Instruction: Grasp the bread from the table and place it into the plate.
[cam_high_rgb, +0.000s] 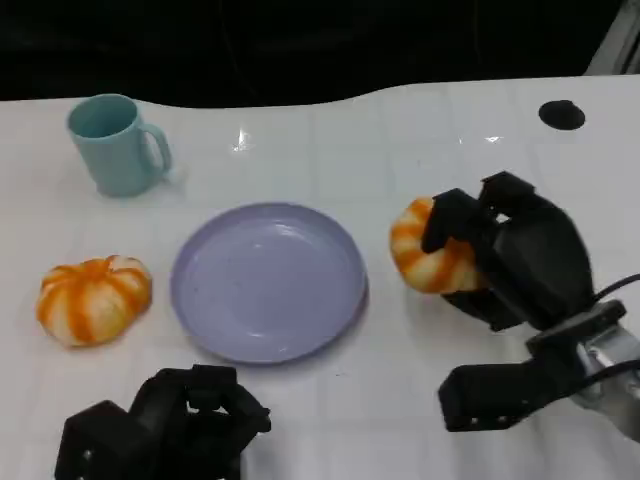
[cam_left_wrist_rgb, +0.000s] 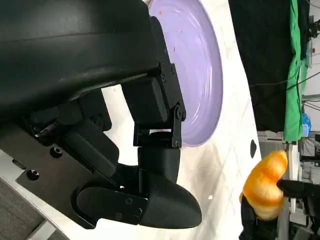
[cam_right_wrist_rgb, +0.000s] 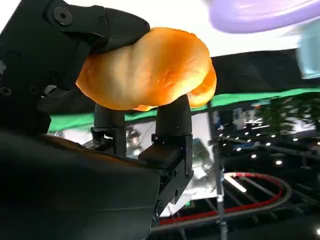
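My right hand (cam_high_rgb: 515, 262) grips the orange-and-white bread (cam_high_rgb: 428, 250), just right of the lavender plate (cam_high_rgb: 268, 280) and seemingly lifted off the table. Its black fingers (cam_right_wrist_rgb: 172, 125) wrap the golden bread (cam_right_wrist_rgb: 150, 70) in the right wrist view, with the plate's rim (cam_right_wrist_rgb: 260, 12) beyond. From the left wrist, the same bread (cam_left_wrist_rgb: 265, 185) shows past the plate (cam_left_wrist_rgb: 200, 70). My left hand (cam_high_rgb: 160, 425) lies at the near table edge with its fingers (cam_left_wrist_rgb: 160, 150) curled in on nothing.
A light blue mug (cam_high_rgb: 115, 143) stands at the back left. An orange-and-white striped pumpkin-shaped item (cam_high_rgb: 93, 298) lies left of the plate. A small black disc (cam_high_rgb: 561, 114) sits at the far right of the white table (cam_high_rgb: 400, 150).
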